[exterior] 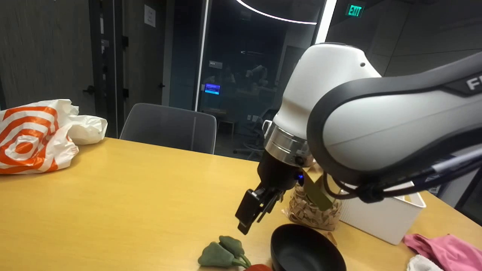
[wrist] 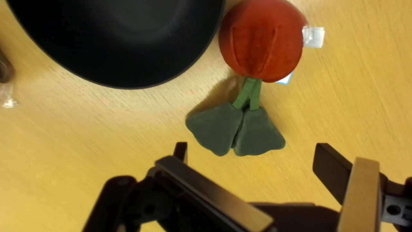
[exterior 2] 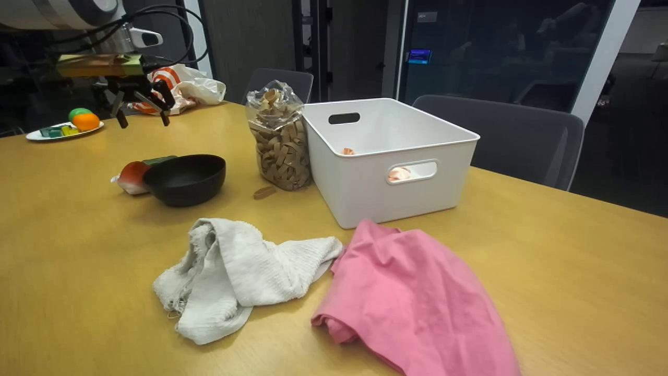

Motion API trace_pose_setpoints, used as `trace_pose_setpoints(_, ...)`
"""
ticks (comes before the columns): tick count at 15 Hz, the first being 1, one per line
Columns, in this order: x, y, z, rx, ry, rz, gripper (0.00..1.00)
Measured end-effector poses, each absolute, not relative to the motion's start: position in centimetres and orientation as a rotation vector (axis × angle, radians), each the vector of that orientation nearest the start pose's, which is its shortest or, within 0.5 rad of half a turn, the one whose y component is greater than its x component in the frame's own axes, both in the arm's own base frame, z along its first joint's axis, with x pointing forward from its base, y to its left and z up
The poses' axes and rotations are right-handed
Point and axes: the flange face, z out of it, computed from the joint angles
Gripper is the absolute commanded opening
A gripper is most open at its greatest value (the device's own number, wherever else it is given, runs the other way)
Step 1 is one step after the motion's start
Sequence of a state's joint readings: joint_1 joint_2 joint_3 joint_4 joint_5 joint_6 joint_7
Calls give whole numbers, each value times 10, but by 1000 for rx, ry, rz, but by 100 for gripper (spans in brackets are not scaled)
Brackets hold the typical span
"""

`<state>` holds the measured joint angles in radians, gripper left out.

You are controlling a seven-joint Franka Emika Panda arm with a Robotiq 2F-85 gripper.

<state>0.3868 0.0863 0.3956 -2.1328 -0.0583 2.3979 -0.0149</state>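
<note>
With fingers (wrist: 331,174) spread and empty, probably best to lower evenly astride the grey-green fabric leaves (wrist: 259,133) of the red plush vegetable (wrist: 260,45), avoiding the round black bowl (wrist: 135,38).

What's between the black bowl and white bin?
A clear bag of brown strips, close to the white bin, plus a loose strip near the bag's foot. Shows in an exterior view.

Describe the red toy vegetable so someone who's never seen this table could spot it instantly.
On the table, start at the big white bin, then find the bag of brown strips beside it and, past that, the black bowl. The red toy vegetable lies beside the bowl, on the side away from the bin. Unlike bowl and bag, it is plump and red, with two green leaves.
</note>
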Motion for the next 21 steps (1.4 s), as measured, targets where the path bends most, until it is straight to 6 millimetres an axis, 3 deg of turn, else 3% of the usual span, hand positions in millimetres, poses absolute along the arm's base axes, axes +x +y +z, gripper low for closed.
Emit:
trace_pose_setpoints(5, 446, 349, 434, -2956, -984, -329, 100)
trace_pose_setpoints(7, 451, 333, 451, -2987, -945, -329, 100)
trace_pose_setpoints(14, 452, 335, 432, -3009, -902, -284, 100)
trace_pose_setpoints(21, 497, 302, 453, -3116, -544, -414, 100)
